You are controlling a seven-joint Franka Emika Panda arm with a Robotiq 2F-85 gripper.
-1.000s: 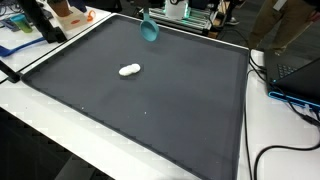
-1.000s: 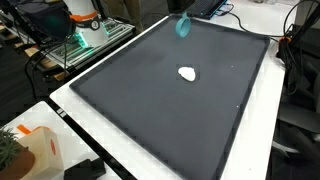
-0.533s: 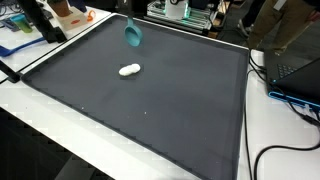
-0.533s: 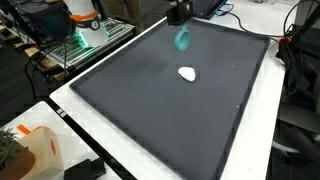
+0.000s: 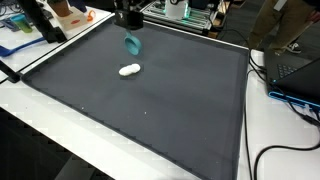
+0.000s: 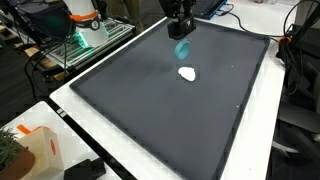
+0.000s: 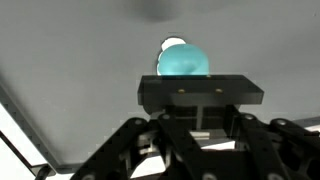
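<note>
Wrist view first: a white lump [image 7: 171, 42] peeks out just beyond the jaws, and a shade right of it a teal rounded object [image 7: 183, 62] sits dead ahead of them. The lower part of that view is blocked, so where the jaws meet the object is hidden there. In an exterior view, sweeping from the left, bare dark mat [image 6: 110, 95] spreads well out to the side of the jaws. Then the gripper [image 6: 181, 35] sits at the top of the picture, with the teal object hanging directly under the jaws, clear of the mat. The fingertips are small and dark here, so I read them as clenched on its top rather than see it outright. A touch right and below the jaws, the white lump lies flat on the mat, near the teal object but apart from it. My call on the step in hand: a carry, the load held above the mat close to the lump. A next move would call for a steady descent, a firm grip, and enough sideways room beneath the jaws to miss the lump.
</note>
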